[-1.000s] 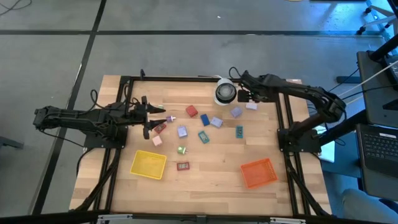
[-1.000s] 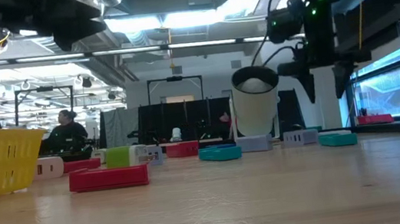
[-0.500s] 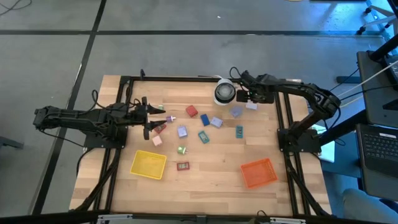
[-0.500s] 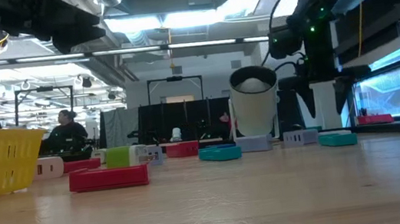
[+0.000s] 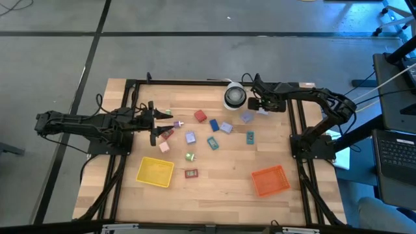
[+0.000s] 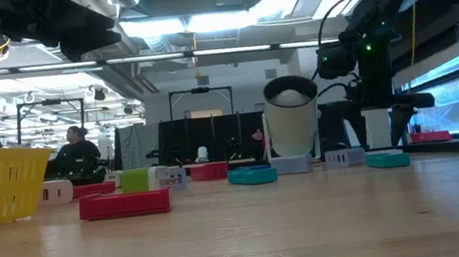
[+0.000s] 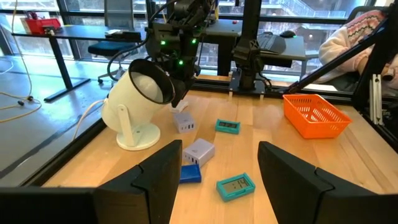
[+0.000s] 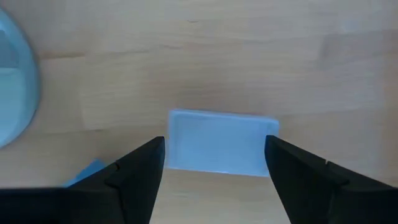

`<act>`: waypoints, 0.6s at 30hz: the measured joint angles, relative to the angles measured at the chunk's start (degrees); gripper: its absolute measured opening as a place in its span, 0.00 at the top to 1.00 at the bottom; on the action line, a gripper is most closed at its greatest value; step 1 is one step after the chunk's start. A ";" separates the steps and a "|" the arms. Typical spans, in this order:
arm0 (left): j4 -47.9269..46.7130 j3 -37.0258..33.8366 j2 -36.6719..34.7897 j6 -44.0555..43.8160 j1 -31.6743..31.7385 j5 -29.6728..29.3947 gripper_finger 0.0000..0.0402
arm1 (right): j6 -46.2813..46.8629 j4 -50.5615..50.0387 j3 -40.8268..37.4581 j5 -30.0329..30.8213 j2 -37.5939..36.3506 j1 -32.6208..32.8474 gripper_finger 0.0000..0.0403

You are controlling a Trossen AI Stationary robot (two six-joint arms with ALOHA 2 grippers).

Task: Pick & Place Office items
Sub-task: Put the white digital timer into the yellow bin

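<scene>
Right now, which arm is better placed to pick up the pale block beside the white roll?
The right. Its open gripper points straight down over the pale block, fingers either side. The left gripper hovers across the table.

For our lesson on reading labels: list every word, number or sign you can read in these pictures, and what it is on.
None can be read.
Teal piece: its small grey display window shows nothing legible.
Second teal piece: marks too small to read.
White piece: its visible face is blank.
</scene>
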 joint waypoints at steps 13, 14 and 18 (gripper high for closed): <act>-0.07 0.00 0.00 0.00 0.01 1.39 0.48 | -2.02 -0.31 -0.02 0.06 0.00 -0.98 0.27; -0.22 0.00 0.00 0.00 0.02 1.65 0.48 | -2.02 -0.65 -0.02 0.07 -0.01 -1.10 0.27; -0.59 0.00 0.00 0.02 0.00 1.68 0.48 | -0.79 -0.70 -0.02 0.69 -0.02 -1.28 0.26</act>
